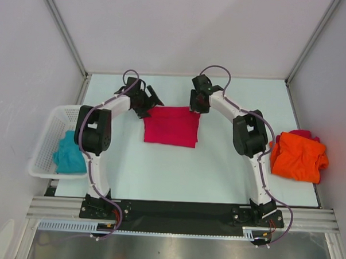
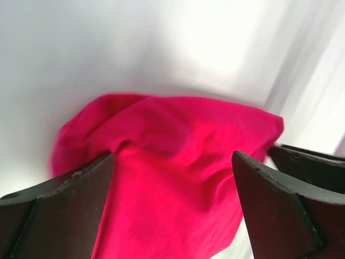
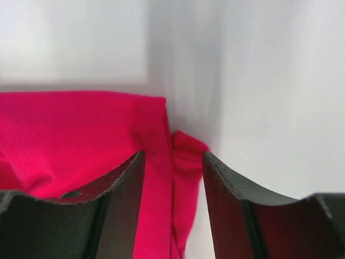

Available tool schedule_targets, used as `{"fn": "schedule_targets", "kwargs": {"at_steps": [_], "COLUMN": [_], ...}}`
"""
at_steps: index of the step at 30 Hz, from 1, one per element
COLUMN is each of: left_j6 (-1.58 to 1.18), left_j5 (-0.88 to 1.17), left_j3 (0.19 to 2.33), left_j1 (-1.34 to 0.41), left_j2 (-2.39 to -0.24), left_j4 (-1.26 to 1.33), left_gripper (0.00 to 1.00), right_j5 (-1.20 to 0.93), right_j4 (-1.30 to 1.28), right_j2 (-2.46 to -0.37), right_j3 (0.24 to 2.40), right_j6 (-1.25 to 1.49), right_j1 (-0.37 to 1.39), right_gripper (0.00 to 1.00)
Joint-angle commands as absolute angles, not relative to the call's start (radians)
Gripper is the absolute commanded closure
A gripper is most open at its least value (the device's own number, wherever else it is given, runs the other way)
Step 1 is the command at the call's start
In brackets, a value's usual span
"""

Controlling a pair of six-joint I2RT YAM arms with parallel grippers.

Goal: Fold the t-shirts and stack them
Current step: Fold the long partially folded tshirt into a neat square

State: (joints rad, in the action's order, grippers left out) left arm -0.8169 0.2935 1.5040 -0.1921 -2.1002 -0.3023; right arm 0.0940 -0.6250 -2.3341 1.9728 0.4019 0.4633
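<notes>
The left gripper's (image 2: 172, 156) black fingers (image 2: 70, 199) fill the bottom of its wrist view. They stand wide apart and clamp nothing, with the crimson-pink soft cloth t-shirt (image 2: 172, 178) lying under the gap. The right gripper's (image 3: 173, 154) fingers (image 3: 118, 205) are also apart, closer together, and a hemmed edge of the same shirt runs through the gap without being pinched.

From above, this shirt (image 1: 171, 125) lies folded into a flat rectangle on the white table (image 1: 217, 171), just toward 12 o'clock from the centre. The left gripper sits at its 11 o'clock corner and the right gripper at its 1 o'clock corner. The bright orange cloth t-shirt (image 1: 298, 157) lies crumpled at 3 o'clock, near the table edge. The teal cloth t-shirt (image 1: 68, 153) is bunched inside the white plastic mesh basket (image 1: 57, 117) at 9 o'clock.
</notes>
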Motion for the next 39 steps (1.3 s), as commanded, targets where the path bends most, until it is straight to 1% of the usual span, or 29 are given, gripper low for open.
{"fn": "schedule_targets", "kwargs": {"at_steps": [1,2,4,5,6,7,8,9,10,11,12,13,14,16,23,26,28,29,32,37,39], "left_j6": [-0.779,-0.779,-0.766,-0.752,-0.723,-0.715,-0.713,-0.733,-0.75,-0.768,-0.805,-0.813,-0.815,-0.805,-0.746,-0.678,-0.631,-0.588,-0.533,-0.52,-0.485], "left_j5": [0.129,0.102,0.045,0.035,0.035,0.052,0.087,0.156,0.292,0.354,0.385,0.374,0.362,0.36,0.457,0.416,0.37,0.361,0.354,0.509,0.508], "left_j3": [1.386,1.349,1.261,1.241,1.221,1.183,1.164,1.152,1.116,1.079,1.034,0.959,0.931,0.881,0.795,0.814,0.866,0.888,0.952,1.026,1.063], "left_j1": [-0.176,-0.182,-0.193,-0.204,-0.209,-0.21,-0.201,-0.19,-0.17,-0.172,-0.175,-0.19,-0.196,-0.199,-0.199,-0.201,-0.199,-0.201,-0.199,-0.201,-0.204], "left_j2": [-1.831,-1.716,-1.611,-1.538,-1.516,-1.503,-1.518,-1.541,-1.558,-1.554,-1.531,-1.499,-1.433,-1.379,-1.182,-1.103,-1.065,-1.059,-1.057,-1.15,-1.181], "left_j4": [-0.278,-0.259,-0.224,-0.224,-0.239,-0.251,-0.262,-0.309,-0.316,-0.301,-0.234,-0.213,-0.206,-0.202,-0.241,-0.343,-0.403,-0.451,-0.488,-0.476,-0.48], "left_gripper": [0.04,0.04,0.04,0.04,0.04,0.04,0.0,0.01,0.01,0.01,0.01,0.01,0.01,0.0,0.0,0.0,0.0,0.0,0.0,0.0,0.0], "right_j5": [0.182,0.196,0.225,0.229,0.232,0.232,0.224,0.191,0.158,0.079,0.046,0.028,0.031,0.049,0.129,0.156,0.167,0.179,0.213,0.281,0.301], "right_j4": [-0.692,-0.698,-0.693,-0.683,-0.667,-0.626,-0.603,-0.556,-0.522,-0.484,-0.4,-0.362,-0.332,-0.288,-0.33,-0.324,-0.315,-0.308,-0.314,-0.416,-0.449], "right_j2": [-2.162,-2.111,-2.045,-1.976,-1.933,-1.896,-1.864,-1.808,-1.784,-1.757,-1.708,-1.677,-1.652,-1.591,-1.539,-1.528,-1.526,-1.532,-1.568,-1.658,-1.702], "right_j3": [1.957,1.941,1.844,1.801,1.743,1.635,1.571,1.515,1.393,1.334,1.28,1.217,1.137,1.089,1.078,1.074,1.068,1.069,1.1,1.23,1.291], "right_j6": [0.399,0.4,0.42,0.429,0.44,0.462,0.478,0.503,0.565,0.599,0.641,0.672,0.72,0.748,0.798,0.816,0.822,0.819,0.805,0.761,0.749], "right_j1": [0.491,0.5,0.528,0.541,0.572,0.587,0.604,0.626,0.636,0.644,0.65,0.681,0.701,0.762,0.886,0.913,0.92,0.923,0.934,0.93,0.919], "right_gripper": [0.48,0.47,0.46,0.46,0.44,0.41,0.36,0.36,0.35,0.36,0.36,0.36,0.36,0.36,0.36,0.36,0.36,0.36,0.36,0.35,0.35]}}
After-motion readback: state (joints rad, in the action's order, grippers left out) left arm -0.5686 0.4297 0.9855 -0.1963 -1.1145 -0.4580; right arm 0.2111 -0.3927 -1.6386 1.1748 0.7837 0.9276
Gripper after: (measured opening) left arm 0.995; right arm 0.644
